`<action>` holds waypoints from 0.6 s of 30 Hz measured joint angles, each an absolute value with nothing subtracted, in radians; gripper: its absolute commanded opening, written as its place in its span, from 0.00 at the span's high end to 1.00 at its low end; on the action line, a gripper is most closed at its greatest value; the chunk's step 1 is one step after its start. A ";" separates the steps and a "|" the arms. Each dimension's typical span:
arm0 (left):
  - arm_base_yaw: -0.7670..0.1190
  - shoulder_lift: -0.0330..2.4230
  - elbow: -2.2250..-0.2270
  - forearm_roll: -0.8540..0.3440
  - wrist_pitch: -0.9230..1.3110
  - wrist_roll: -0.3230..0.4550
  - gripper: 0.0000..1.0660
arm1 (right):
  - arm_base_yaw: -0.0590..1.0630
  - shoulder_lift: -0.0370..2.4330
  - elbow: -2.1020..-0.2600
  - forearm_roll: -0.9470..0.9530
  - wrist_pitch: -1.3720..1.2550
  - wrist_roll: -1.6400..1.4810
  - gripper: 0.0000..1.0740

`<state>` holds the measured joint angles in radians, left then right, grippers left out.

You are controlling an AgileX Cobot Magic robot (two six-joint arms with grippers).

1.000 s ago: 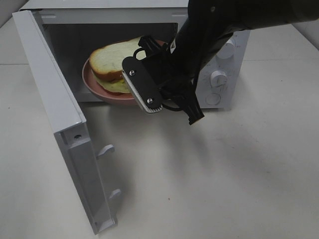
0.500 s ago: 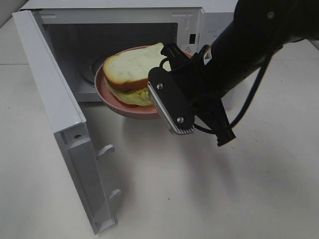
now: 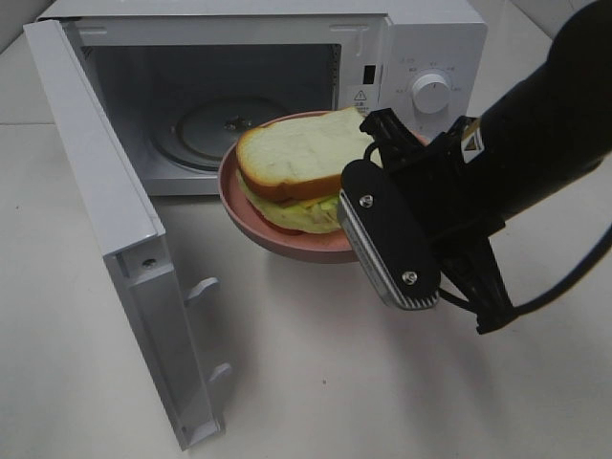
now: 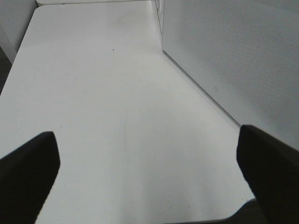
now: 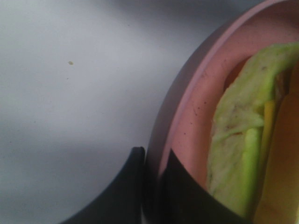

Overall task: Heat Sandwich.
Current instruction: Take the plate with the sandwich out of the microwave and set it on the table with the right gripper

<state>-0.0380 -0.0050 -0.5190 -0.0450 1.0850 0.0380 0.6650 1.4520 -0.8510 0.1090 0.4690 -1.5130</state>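
The sandwich [image 3: 301, 158], two thick pale bread slices with a green-yellow filling, lies on a pink round plate [image 3: 287, 241]. My right gripper [image 3: 361, 229] is shut on the plate's right rim and holds it in the air, outside the open microwave [image 3: 421, 57] and just in front of its opening. The right wrist view shows the fingers [image 5: 133, 186] clamped on the pink rim [image 5: 187, 107], with the filling [image 5: 238, 154] beside them. My left gripper [image 4: 149, 177] is open and empty over bare table beside the microwave's wall [image 4: 233, 56]. It is out of the exterior view.
The microwave door [image 3: 105, 220] stands swung wide open at the left, reaching toward the table's front. The glass turntable [image 3: 215, 129] inside is bare. The control knobs [image 3: 430, 93] are on the microwave's right face. White table [image 3: 316, 382] lies in front.
My right gripper has drawn the plate with the sandwich out of the microwave cavity, toward the front and right. The turntable now shows bare. The door has not moved.
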 measured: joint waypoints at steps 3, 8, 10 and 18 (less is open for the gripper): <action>-0.038 -0.005 -0.519 -0.045 1.085 0.038 0.08 | 0.665 1.409 -0.809 0.109 0.469 -1.507 1.00; -0.038 -0.005 -0.519 -0.045 1.085 0.038 0.08 | 0.665 1.357 -0.765 0.109 0.469 -1.501 1.00; -0.038 -0.005 -0.519 -0.045 1.085 0.038 0.08 | 0.665 1.340 -0.750 0.109 0.469 -1.488 1.00; -0.038 -0.005 -0.519 -0.045 1.085 0.038 0.08 | 0.665 1.267 -0.704 0.108 0.472 -1.448 1.00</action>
<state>-0.0380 -0.0050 -0.5190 -0.0450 1.0850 0.0380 0.6650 1.2670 -0.7040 0.1080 0.4720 -1.4480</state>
